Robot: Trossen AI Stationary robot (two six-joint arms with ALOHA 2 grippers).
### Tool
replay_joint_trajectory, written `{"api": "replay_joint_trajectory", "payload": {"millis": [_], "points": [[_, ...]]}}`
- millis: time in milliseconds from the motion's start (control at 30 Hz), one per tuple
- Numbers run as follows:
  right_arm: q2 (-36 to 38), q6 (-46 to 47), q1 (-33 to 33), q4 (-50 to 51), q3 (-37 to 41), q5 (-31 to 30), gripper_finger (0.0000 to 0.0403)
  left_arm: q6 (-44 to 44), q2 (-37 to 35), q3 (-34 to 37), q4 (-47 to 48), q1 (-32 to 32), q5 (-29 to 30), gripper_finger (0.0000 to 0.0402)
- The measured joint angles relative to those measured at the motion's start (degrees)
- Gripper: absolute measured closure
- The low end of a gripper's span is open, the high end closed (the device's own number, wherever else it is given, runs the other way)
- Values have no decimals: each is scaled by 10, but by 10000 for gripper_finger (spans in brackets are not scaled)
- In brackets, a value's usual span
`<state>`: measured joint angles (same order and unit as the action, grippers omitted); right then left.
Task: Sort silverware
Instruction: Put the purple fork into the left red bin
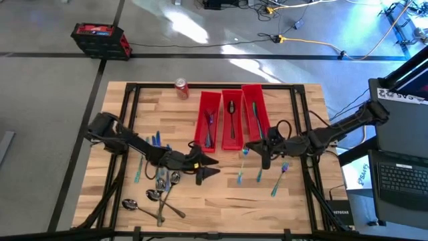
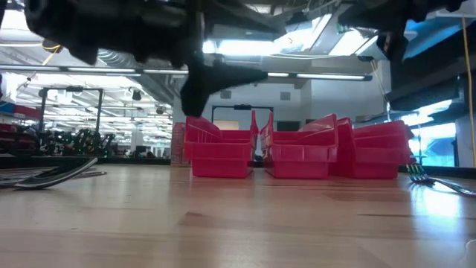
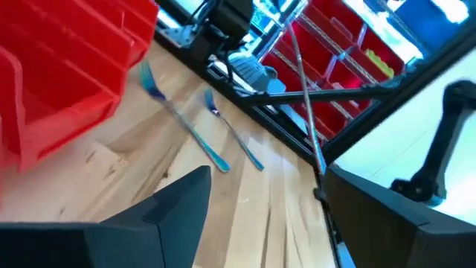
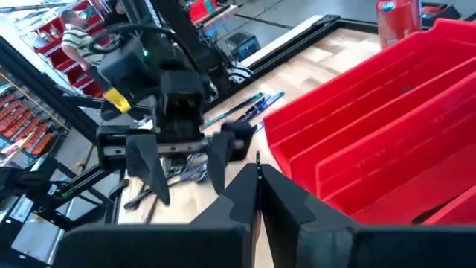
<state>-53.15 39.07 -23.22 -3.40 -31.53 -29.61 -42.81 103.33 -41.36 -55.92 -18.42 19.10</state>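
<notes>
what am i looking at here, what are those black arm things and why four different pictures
Two dark robot arms work at a wooden table. One picture looks down from above, one looks across at table height, two come from cameras on the wrists. Three long red plastic bins stand on the table, some cutlery already inside. Loose teal forks and silver spoons lie around, with a red soda can at the back. The left gripper is open and empty. The right gripper is shut near the bins.

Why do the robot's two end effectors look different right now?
The left end effector has its fingers spread open, while the right end effector is shut. The left one hangs over bare wood beside the spoons; the right one sits at the red bins' near end. Both are dark, and only the right one visibly holds silverware.
</notes>
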Motion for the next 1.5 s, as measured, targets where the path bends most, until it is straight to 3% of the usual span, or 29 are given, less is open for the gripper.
{"api": "replay_joint_trajectory", "payload": {"millis": [267,400,567,833,1167,1500], "points": [[-43,-32,29,-40,0,39,403,-22,53,-64,-13,17,-29,150],[-79,-58,39,-82,0,49,403,-48,59,-89,-12,36,-71,150],[-110,-71,50,-105,-6,61,403,-36,60,-108,18,50,-101,150],[-120,-128,50,-97,-44,67,403,-45,60,-108,87,62,-100,150],[-119,-203,54,-65,-100,49,403,-33,59,-108,2,60,-140,150],[-111,-241,60,-50,-120,6,403,-6,59,-108,-84,50,-122,162]]}}
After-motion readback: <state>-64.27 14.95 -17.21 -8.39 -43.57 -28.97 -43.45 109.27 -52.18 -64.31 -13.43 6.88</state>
